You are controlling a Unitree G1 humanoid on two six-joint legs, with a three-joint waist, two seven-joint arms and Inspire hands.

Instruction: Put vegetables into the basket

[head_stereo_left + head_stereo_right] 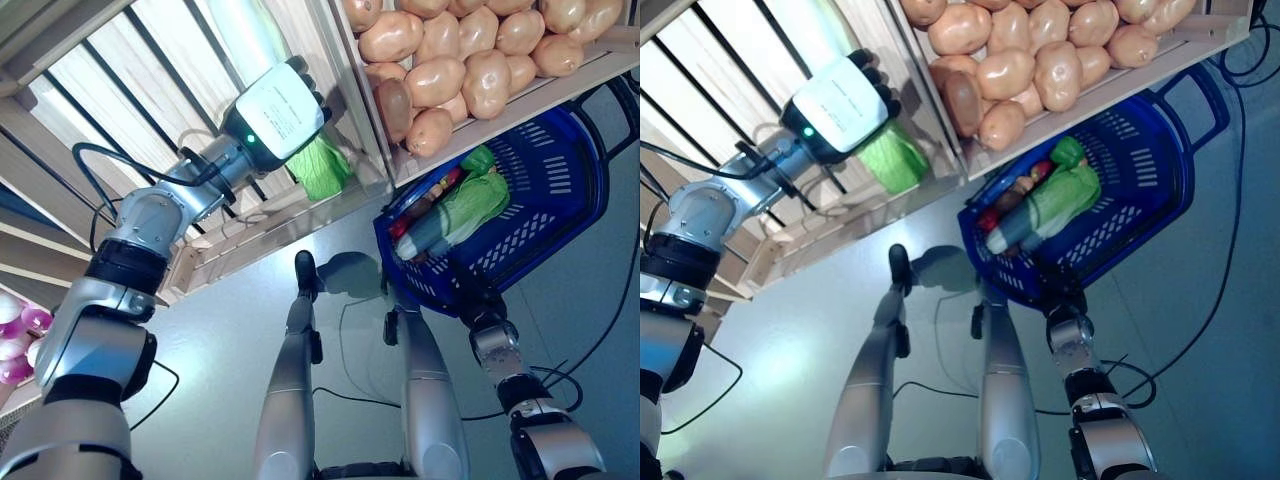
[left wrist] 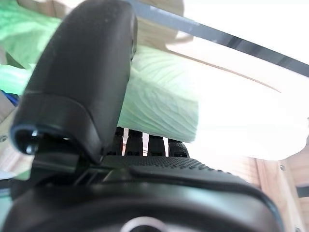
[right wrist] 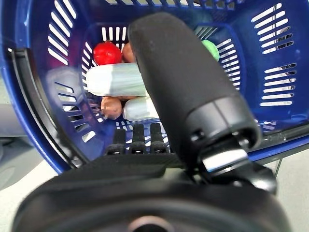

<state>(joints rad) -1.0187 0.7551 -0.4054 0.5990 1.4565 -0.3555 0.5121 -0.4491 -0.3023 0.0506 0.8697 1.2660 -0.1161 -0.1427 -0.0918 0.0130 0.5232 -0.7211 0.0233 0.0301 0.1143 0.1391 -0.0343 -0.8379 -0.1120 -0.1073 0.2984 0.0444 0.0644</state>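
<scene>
My left hand (image 1: 280, 110) reaches into a wooden crate of the stand and lies against a pale green leafy cabbage (image 1: 322, 168). In the left wrist view the cabbage (image 2: 159, 101) sits between the thumb (image 2: 82, 82) and the straight fingers (image 2: 145, 144). The blue basket (image 1: 560, 180) stands on the floor below the potato shelf. It holds pale green cabbages (image 3: 116, 79), a red round vegetable (image 3: 107, 52), a brown potato (image 3: 111, 107) and something green (image 3: 211, 48). My right hand (image 1: 468, 298) waits at the basket's near rim (image 3: 29, 96), open and empty.
The wooden stand fills the upper part of the eye views: a slatted crate (image 1: 150, 80) at the left, a shelf of potatoes (image 1: 450, 60) directly above the basket. Grey floor (image 1: 230, 330) lies between the stand and me.
</scene>
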